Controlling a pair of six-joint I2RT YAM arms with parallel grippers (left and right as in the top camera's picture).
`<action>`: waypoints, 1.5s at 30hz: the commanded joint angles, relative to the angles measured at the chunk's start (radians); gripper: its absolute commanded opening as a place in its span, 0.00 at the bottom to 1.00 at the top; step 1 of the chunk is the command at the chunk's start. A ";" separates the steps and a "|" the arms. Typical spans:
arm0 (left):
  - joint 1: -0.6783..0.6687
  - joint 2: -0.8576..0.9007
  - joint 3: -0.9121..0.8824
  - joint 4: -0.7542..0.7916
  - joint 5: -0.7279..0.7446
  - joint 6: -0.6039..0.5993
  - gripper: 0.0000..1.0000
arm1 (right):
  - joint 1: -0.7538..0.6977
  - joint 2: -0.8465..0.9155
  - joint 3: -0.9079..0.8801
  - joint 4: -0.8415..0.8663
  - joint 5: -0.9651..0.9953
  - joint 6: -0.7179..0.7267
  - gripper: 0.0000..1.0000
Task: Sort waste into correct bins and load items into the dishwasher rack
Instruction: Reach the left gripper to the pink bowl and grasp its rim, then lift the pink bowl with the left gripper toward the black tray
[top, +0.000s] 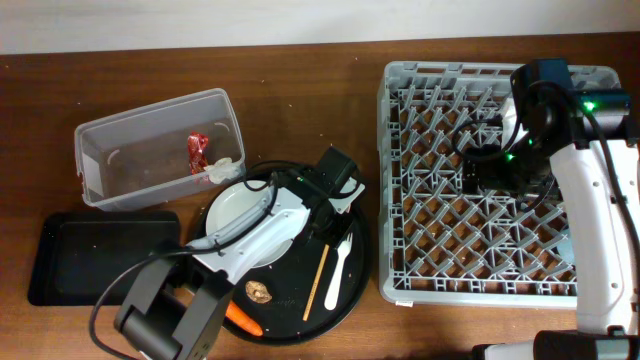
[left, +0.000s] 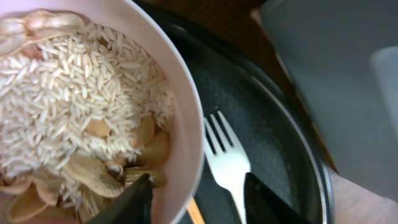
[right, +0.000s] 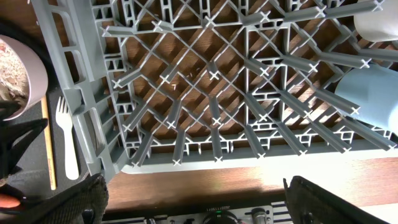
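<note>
Seen from overhead, a grey rack (top: 395, 180) fills the right of a wooden table (top: 300, 90). The right gripper (right: 199, 199) hangs above the rack with its jaws wide apart and nothing between them. Its wrist view shows a blue cup (right: 367, 93) and a white cup (right: 379, 18) in the rack, at that picture's right edge; from above, the arm mostly covers them.

Left of the rack sits a round tray (top: 355, 285). Further left, a clear tub (top: 130, 170) holds a red wrapper (top: 197, 150) and white paper (top: 222, 170). A black tray (top: 100, 255) lies just in front of the tub.

A white plate (top: 232, 205) rests on the round tray, half under the left arm. From above, the left gripper (left: 196, 199) hides the bowl. Its wrist view shows the pink bowl (left: 183, 112) holding rice and beige scraps (left: 87, 171). The rim stands between parted jaws, one finger inside and the other outside, clear of the wall.

A fork (top: 338, 270) and a stick (top: 318, 278) lie side by side on the round tray, beside the bowl. The overhead view shows a carrot (top: 242, 320) at the tray's front edge and a brown lump (top: 258, 291) near it.
</note>
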 joint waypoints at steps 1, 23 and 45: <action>-0.002 0.022 0.007 0.002 -0.012 -0.007 0.34 | -0.006 -0.015 -0.004 -0.003 0.012 0.012 0.94; -0.002 0.022 0.011 0.008 -0.208 -0.006 0.01 | -0.006 -0.015 -0.004 -0.010 0.012 0.008 0.94; 0.059 -0.084 0.192 -0.252 -0.271 -0.057 0.01 | -0.006 -0.015 -0.004 -0.010 0.016 0.001 0.95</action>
